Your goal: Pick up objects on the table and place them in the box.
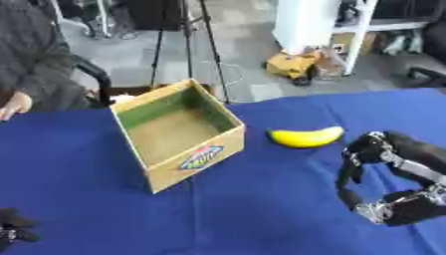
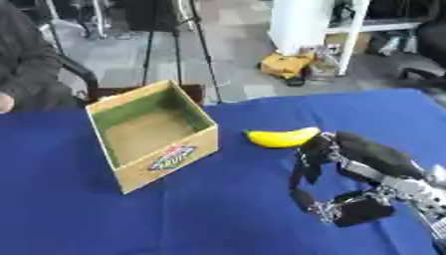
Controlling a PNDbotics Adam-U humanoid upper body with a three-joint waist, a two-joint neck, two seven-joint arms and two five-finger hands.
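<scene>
Item: banana (image 1: pixel 306 137), yellow, lying on the blue-covered bench (image 1: pixel 261 209), to the right of the box (image 1: pixel 178 132) and apart from it. Box: cardboard, open-topped, tilted in view, nothing seen inside.

Right hand (image 2: pixel 335 174): held just beside the banana's right end, thumb and fingers curved apart in a wide C, nothing pinched. Contact with the banana is not shown.

Left hand (image 1: pixel 13 226): only a dark part is seen at the lower left corner; its fingers cannot be judged.

Risks, as judged: the banana may be nudged or rolled away if it is met by a fingertip before the fingers are closed round it; its curved skin may be slipped from a partial pinch; the box may be shoved if its near wall is struck during the carry.

Obscured: the right hand's palm side and the box's near inner wall.
</scene>
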